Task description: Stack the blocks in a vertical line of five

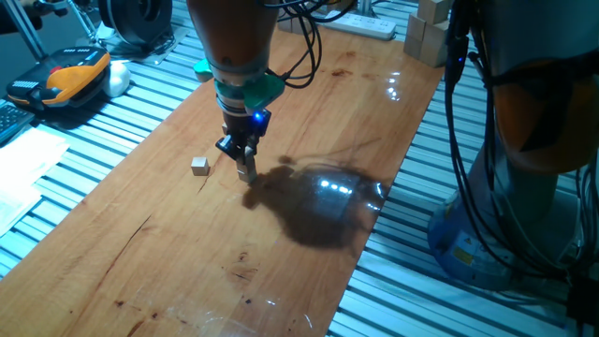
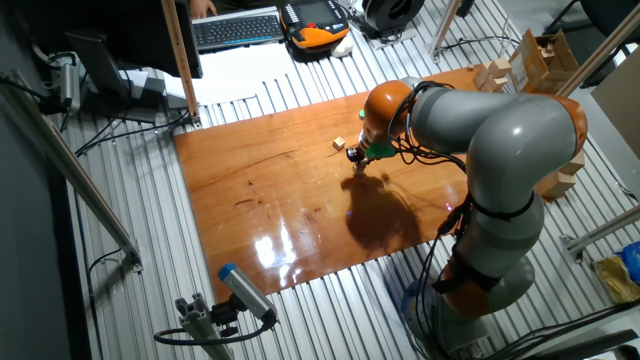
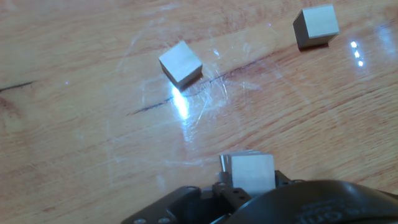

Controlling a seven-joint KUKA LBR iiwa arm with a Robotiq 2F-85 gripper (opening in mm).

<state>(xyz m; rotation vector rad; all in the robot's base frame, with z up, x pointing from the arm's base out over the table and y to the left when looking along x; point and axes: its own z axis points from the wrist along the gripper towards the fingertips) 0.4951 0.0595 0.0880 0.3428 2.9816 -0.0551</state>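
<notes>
Hand view shows the hand [image 3: 249, 186] clenched on one block [image 3: 252, 174], two more blocks [image 3: 181, 63] lying apart ahead.

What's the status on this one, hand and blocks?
Hand low over the board, shut on a block. Two loose blocks apart on the wood. Held block sits atop a stack. Nothing in the way.

Gripper [image 1: 246, 167] is hanging low over the table [image 1: 187, 253], near mid-board. One block [image 3: 252, 174] is sitting between its fingers. In hand view, two blocks are lying on the table ahead: one [image 3: 180, 63] near centre, another [image 3: 316, 27] well apart at upper right.
</notes>
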